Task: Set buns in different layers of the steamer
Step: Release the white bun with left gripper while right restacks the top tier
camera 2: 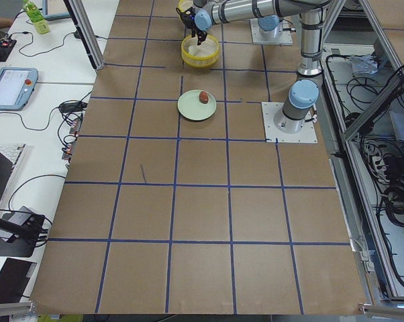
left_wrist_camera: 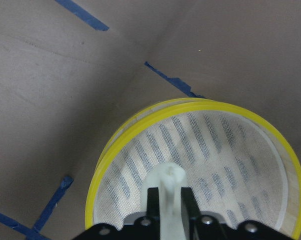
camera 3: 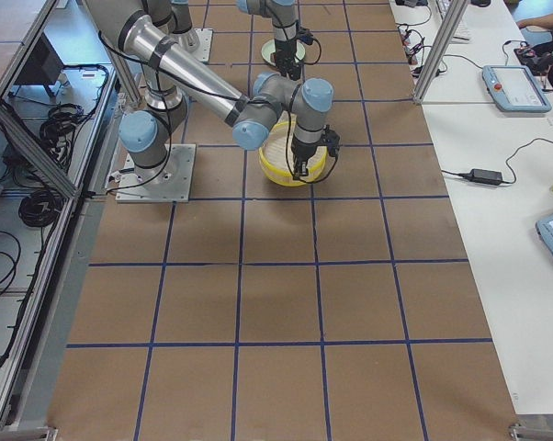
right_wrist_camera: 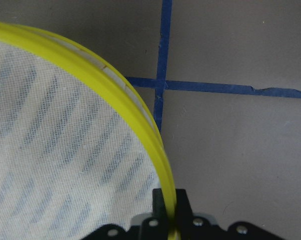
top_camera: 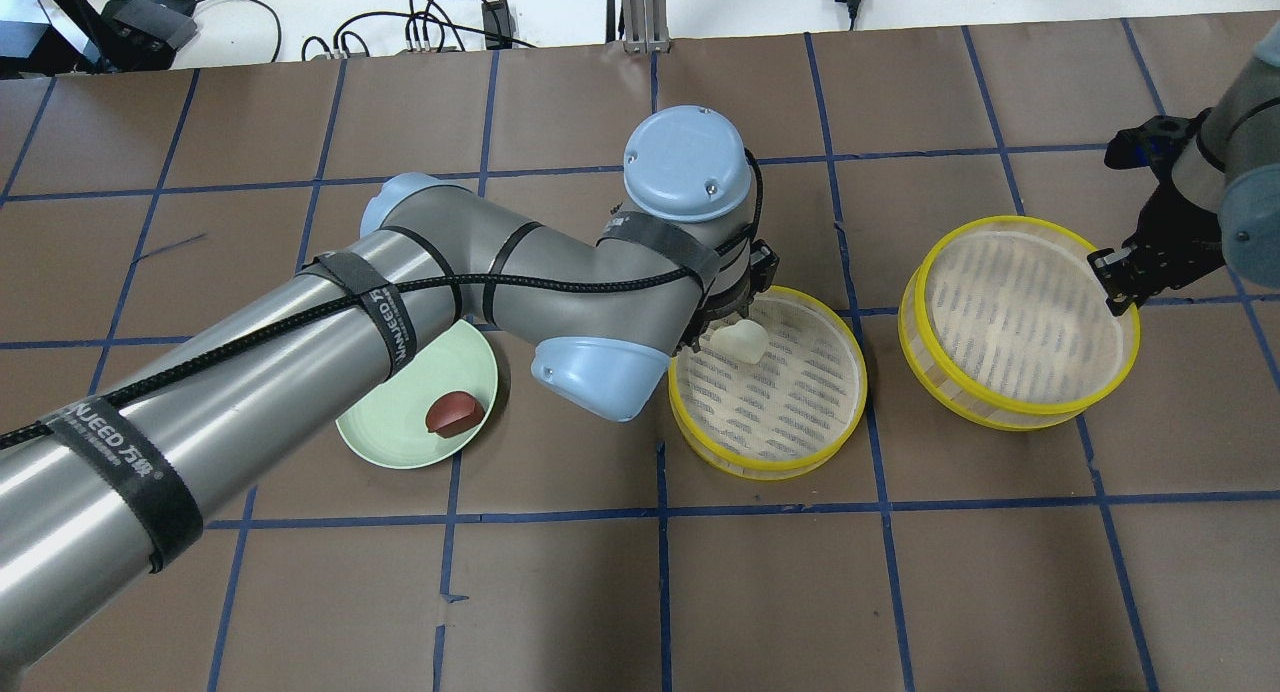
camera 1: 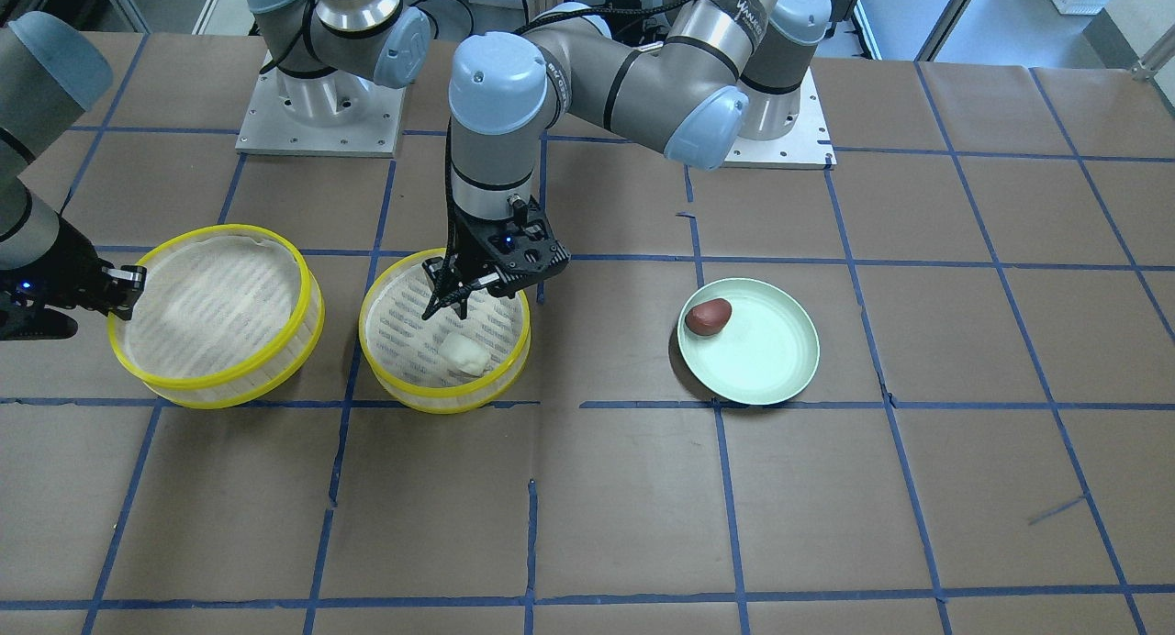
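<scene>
The white bun [camera 1: 464,353] is low inside the middle steamer tray [camera 1: 514,360]. In the left wrist view the bun [left_wrist_camera: 165,177] sits below the parted fingers of my left gripper [camera 1: 447,316], which is not holding it. I cannot tell if the bun touches the slatted base. My right gripper [camera 1: 124,291] is shut on the yellow rim of the second steamer tray [camera 1: 275,360], also seen in the right wrist view [right_wrist_camera: 115,85]; that tray is empty and looks slightly tilted. The reddish-brown bun [camera 1: 709,317] lies on the pale green plate [camera 1: 780,369].
The two trays stand side by side, a small gap between them [top_camera: 885,372]. The plate [top_camera: 385,442] lies partly under my left forearm [top_camera: 300,372] in the overhead view. Brown table with blue tape lines [camera 1: 587,525] stretches in front.
</scene>
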